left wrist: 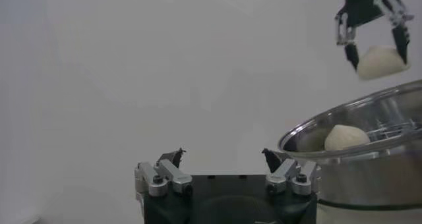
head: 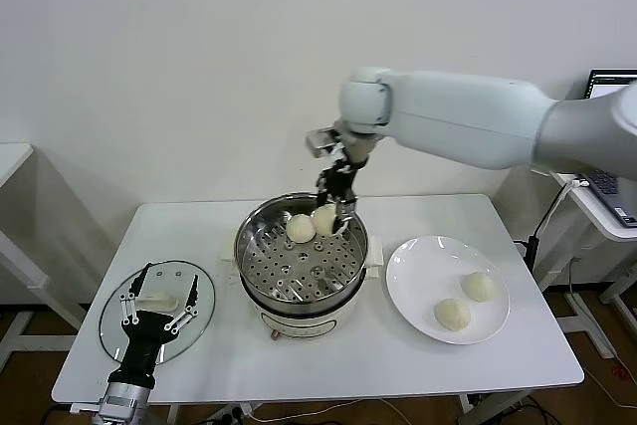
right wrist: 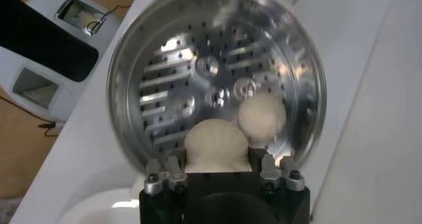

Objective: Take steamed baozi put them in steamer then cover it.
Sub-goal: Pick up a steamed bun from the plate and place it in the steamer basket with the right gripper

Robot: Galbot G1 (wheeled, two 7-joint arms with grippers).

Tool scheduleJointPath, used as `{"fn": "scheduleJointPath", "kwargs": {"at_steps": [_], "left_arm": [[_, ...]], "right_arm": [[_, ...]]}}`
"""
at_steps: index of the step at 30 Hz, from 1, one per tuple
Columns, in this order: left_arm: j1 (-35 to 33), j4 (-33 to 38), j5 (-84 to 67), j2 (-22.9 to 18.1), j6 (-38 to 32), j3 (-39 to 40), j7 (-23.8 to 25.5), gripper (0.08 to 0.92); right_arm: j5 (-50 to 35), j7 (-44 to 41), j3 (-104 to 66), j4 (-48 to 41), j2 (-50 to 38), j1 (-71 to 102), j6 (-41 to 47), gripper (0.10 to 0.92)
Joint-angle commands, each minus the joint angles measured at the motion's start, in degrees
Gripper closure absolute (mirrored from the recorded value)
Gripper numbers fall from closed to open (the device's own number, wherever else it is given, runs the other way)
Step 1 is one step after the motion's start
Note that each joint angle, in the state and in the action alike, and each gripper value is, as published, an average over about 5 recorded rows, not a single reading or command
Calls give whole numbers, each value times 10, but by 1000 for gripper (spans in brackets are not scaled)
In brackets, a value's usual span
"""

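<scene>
**Second bun over the pot, two more and the lid to go**

I count one bun [head: 301, 227] lying on the perforated tray inside the steamer [head: 261, 264], toward its back wall. A second bun [head: 325, 219] is clamped in my right gripper [head: 336, 214], which hangs over the back rim of the pot; I judge it is about to be set down beside the first. Two buns [head: 479, 287] wait on the white plate [head: 410, 271] near the table's right edge, so the loading is roughly half done. The glass lid [head: 119, 337] lies flat at the table's front left corner, not yet on the pot.

My right arm reaches in from the right, wrist bent steeply down. My left gripper [head: 155, 310] hovers over the lid with jaws spread wide, holding nothing.
</scene>
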State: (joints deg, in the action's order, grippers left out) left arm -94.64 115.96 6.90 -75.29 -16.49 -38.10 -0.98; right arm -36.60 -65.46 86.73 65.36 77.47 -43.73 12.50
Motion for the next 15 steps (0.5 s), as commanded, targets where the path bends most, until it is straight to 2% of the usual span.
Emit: {"fn": "scheduleJointPath", "kwargs": {"at_steps": [1, 15], "left_arm": [[1, -1, 0, 0, -2, 0, -1, 177], [3, -3, 2, 1, 1, -3, -5, 177]], "right_arm": [[-29, 48, 23, -52, 122, 36, 27, 381], [-17, 77, 23, -90, 157, 75, 32, 386]]}}
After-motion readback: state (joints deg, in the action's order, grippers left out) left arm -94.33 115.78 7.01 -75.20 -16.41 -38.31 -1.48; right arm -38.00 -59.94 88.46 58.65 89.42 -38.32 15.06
